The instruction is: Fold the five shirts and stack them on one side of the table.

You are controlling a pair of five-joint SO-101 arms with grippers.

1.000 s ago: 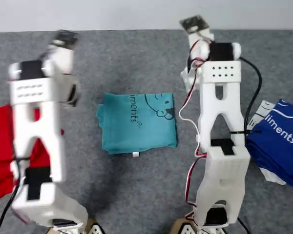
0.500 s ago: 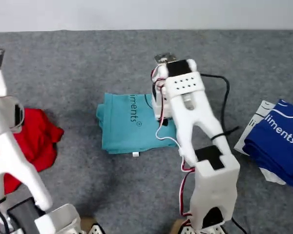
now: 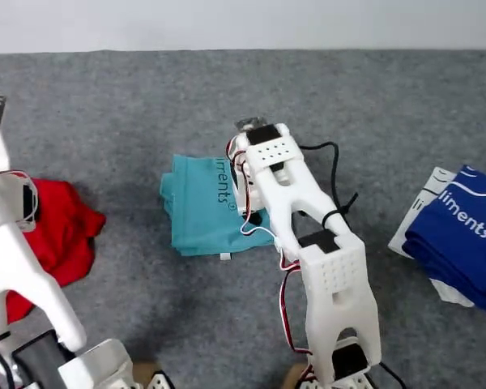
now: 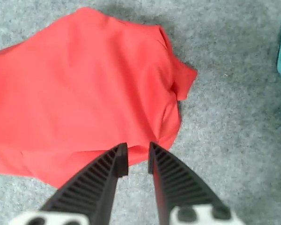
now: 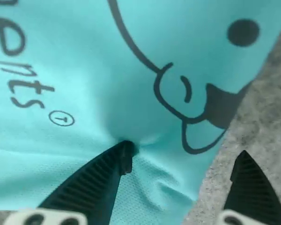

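- Right gripper (image 5: 185,160), jaws spread wide, one fingertip dug into the folded teal shirt (image 3: 201,212) at the table's (image 3: 130,97) centre.
- Left gripper (image 4: 134,155), jaws narrowly parted, hovers above the crumpled red shirt (image 4: 75,93) at the left edge.

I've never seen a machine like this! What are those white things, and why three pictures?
Those white things are two robot arms, each with a pinching hand. The big picture looks down on the grey table from above. The other two come from small cameras on the wrists, so you see black fingers up close. On the table lie a folded teal shirt, a crumpled red shirt and a blue shirt on something white. The left hand hangs over the red shirt's edge, holding nothing. The right hand is open, one finger pressing into the teal shirt.
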